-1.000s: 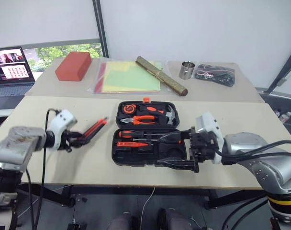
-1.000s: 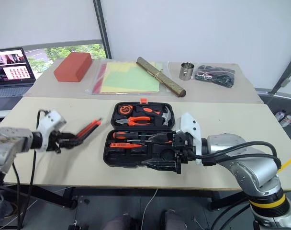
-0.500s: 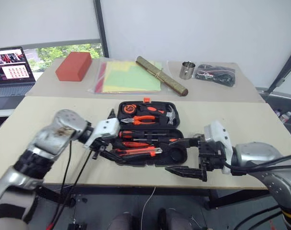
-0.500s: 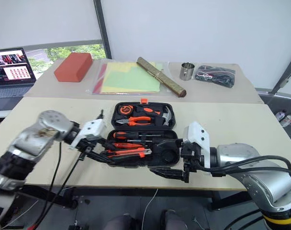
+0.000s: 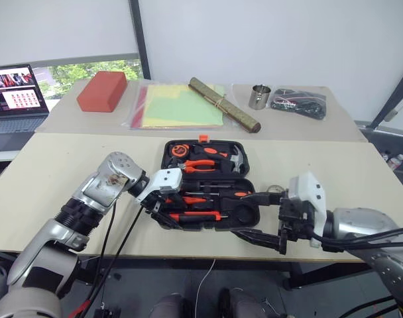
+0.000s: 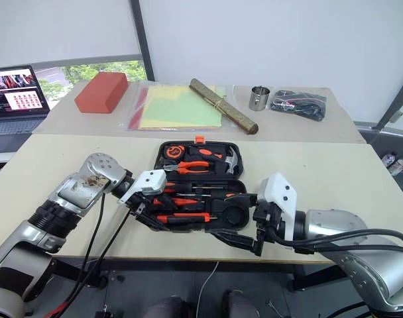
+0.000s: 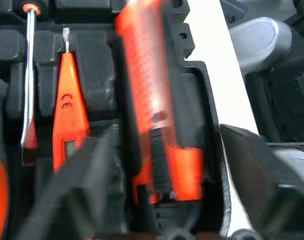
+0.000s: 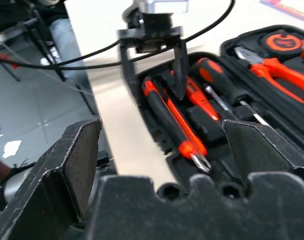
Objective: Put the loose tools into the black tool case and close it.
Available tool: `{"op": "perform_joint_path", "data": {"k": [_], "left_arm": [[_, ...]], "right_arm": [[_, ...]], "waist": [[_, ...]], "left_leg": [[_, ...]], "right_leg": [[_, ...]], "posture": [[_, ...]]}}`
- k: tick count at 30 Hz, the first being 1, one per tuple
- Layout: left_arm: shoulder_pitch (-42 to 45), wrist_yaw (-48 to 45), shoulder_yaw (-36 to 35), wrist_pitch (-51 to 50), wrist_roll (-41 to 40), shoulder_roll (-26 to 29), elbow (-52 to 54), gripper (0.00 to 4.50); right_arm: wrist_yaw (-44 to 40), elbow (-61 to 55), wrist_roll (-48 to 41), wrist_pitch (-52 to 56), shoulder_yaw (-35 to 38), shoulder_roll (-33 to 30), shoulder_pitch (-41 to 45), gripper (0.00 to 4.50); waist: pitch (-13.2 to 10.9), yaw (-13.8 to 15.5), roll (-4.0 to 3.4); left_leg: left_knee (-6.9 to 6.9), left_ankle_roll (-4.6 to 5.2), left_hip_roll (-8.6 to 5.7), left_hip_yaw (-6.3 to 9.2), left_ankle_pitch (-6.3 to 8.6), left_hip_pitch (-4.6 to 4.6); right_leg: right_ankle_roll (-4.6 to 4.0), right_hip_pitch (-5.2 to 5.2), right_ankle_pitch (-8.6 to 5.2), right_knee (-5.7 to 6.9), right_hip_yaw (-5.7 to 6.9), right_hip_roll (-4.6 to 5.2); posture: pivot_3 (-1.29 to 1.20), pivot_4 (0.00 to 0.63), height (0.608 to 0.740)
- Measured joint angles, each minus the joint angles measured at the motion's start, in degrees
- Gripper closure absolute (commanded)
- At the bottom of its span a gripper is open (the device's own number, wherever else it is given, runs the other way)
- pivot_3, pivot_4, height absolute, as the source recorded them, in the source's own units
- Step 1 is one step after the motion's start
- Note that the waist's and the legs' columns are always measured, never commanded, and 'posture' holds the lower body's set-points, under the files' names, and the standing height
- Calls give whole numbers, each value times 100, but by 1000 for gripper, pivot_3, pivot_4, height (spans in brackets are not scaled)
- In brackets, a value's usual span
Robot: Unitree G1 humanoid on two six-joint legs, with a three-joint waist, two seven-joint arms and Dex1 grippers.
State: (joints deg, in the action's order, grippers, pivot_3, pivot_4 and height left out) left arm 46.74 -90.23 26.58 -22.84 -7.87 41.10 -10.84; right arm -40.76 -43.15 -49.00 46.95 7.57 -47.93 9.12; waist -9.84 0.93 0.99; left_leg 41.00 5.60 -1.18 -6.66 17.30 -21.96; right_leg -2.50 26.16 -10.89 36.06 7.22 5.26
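Observation:
The black tool case (image 5: 218,143) lies open in the middle of the near table. My left gripper (image 5: 167,207) hangs over the left end of its front half, open. The orange-black utility knife (image 7: 152,100) lies in the case between the spread fingers (image 8: 179,75), free of them. Beside it lie the slim orange tester screwdriver (image 7: 67,120) and an orange-and-black screwdriver (image 5: 188,187). My right gripper (image 5: 241,214) stands open at the case's front right corner, empty. A small grey ring, seemingly the tape roll (image 5: 274,189), sits on the table just beyond it.
Pliers (image 5: 201,165), a hammer and a tape measure sit in the case's lid half. The far table holds a red block (image 5: 102,91), yellow-green folders (image 5: 181,106), a wooden roll (image 5: 223,105), a metal cup (image 5: 258,97), a black bag of cables (image 5: 297,103) and a laptop (image 5: 16,96).
My left gripper swung in from the table's left with the utility knife, laid it in the case's front half and opened. The right gripper drew back slightly toward the table's front edge.

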Motion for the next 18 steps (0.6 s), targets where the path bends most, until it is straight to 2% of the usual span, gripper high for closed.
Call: {"op": "perform_joint_path", "data": {"k": [6,9,13,15,16,18], "left_arm": [[0,-16,-130,32,-34,-37,10,38],[0,11,-242,-3,-118,-82,12,712],[0,98,-316,11,-126,-129,28,2202],[0,138,-315,57,-116,-142,27,3155],[0,139,-315,65,-115,-142,27,3303],[0,134,-315,121,-106,-141,27,3966]], "right_arm": [[33,-20,-83,0,10,-34,-99,0],[28,-19,-83,-1,9,-60,-97,0],[-11,-8,-72,-4,-5,-60,-78,0],[-33,15,-65,-6,-17,-60,-62,0],[-34,21,-65,-6,-17,-60,-60,0],[-43,58,-62,-7,-19,-60,-46,0]], "waist": [[0,3,0],[0,7,0],[0,11,0],[0,11,0],[0,11,0],[0,11,0]], "left_leg": [[2,1,0,0,0,0],[2,2,0,1,0,-1],[3,3,0,1,0,-1],[4,4,-1,1,0,-1],[4,4,-1,1,0,-1],[4,4,0,1,0,-1]], "right_leg": [[0,0,0,1,0,0],[0,0,0,0,0,0],[0,-1,0,1,0,0],[0,-1,1,1,0,0],[0,-1,1,1,0,0],[-1,-1,1,1,1,0]], "posture": [[0,150,737],[0,150,737],[0,150,737],[0,150,737],[0,150,737],[0,150,737]]}}
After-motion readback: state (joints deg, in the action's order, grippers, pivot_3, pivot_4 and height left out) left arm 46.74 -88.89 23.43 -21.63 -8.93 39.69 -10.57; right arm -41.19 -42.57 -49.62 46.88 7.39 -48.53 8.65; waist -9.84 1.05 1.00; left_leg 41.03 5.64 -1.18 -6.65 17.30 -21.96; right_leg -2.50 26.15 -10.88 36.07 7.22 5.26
